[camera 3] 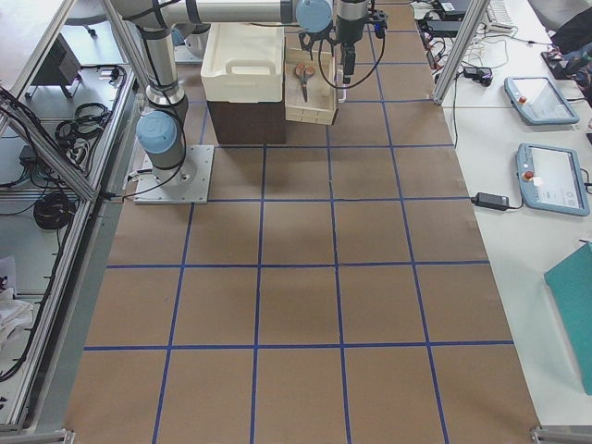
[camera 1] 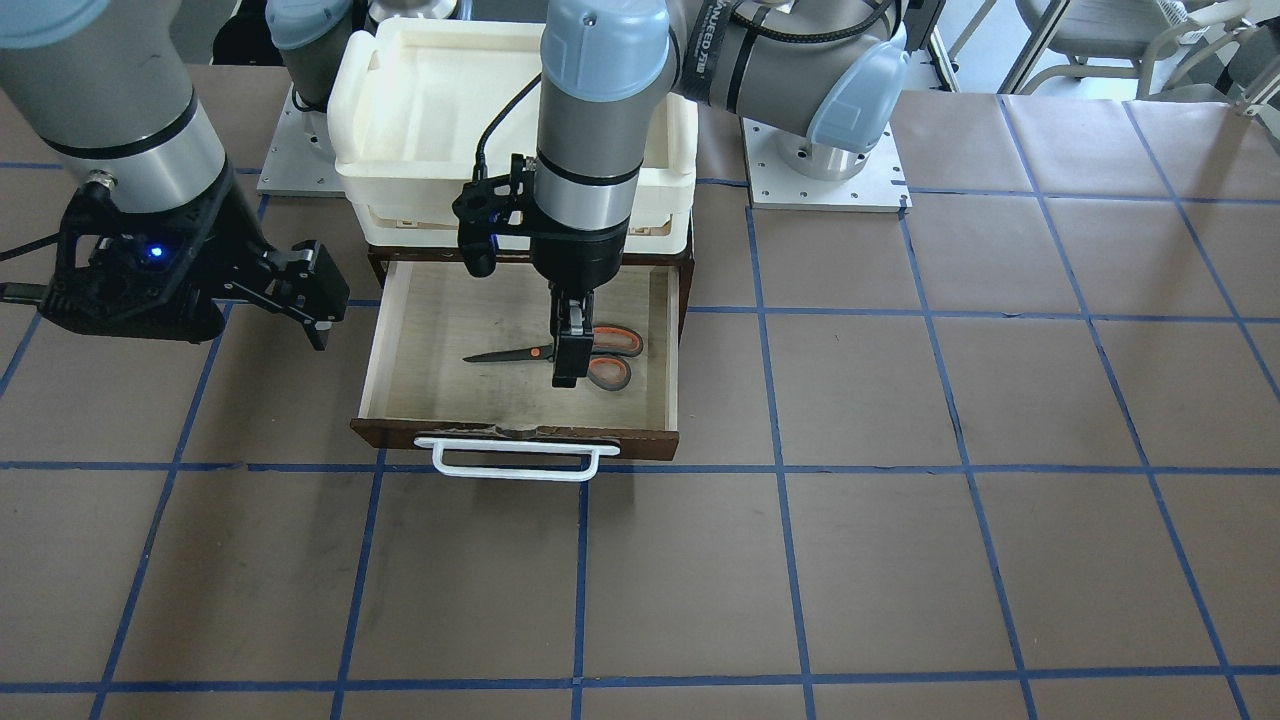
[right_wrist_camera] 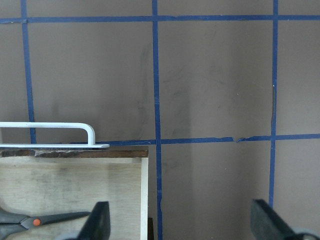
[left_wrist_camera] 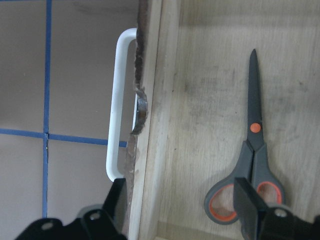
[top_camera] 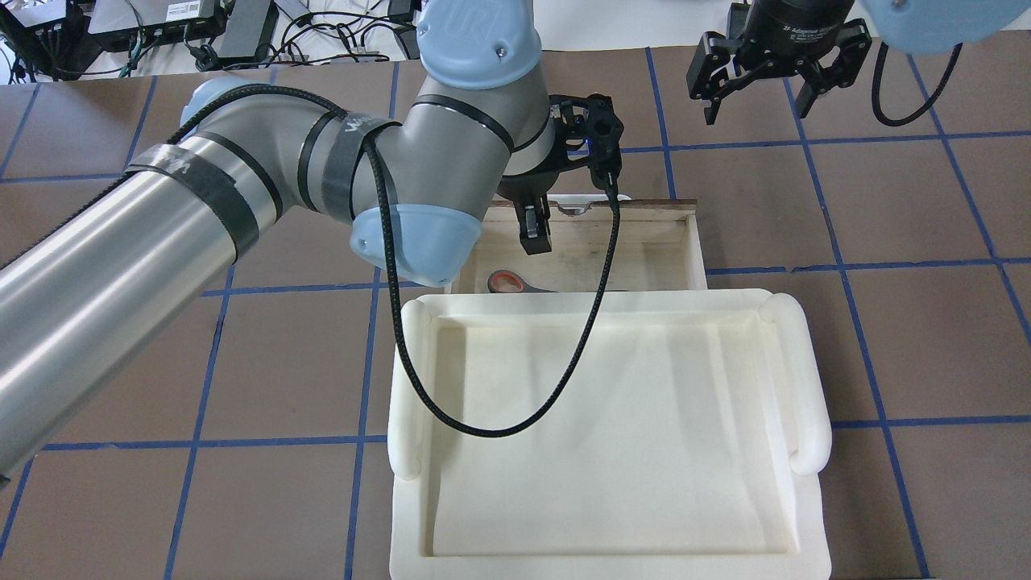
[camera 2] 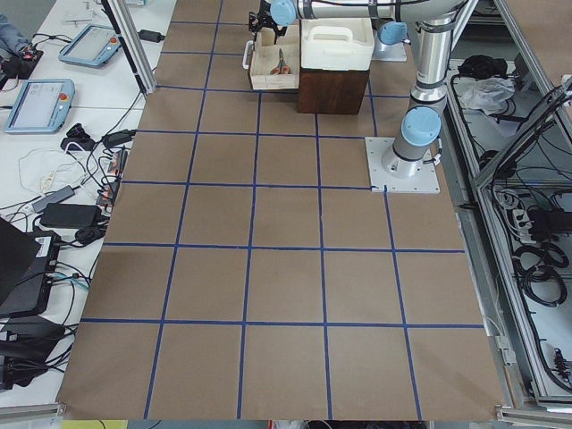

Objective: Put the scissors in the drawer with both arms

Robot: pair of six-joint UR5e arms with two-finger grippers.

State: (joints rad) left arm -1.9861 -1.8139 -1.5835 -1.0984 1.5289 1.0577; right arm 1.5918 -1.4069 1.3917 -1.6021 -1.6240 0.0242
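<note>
I start with the brown paper-covered table with its blue tape grid; on it stands the cabinet that carries the white foam tray. The silver-grey left arm reaches across to the drawer, while the silver-grey right arm hangs off to the side.

The dark brown wooden drawer with the pale interior stands pulled well out, its white bar handle facing away from the robot. The black left gripper hovers above it, fingers spread wide, one of them above the handle loops. It does not touch them. The black right gripper is over bare table beside the drawer's front corner, its fingers also spread and holding nothing.

The small grey-handled scissors with orange-red lining lie flat and closed on the drawer floor.

I judge the placing essentially done. What is left is moving the left gripper clear, and perhaps pushing the drawer shut.
</note>
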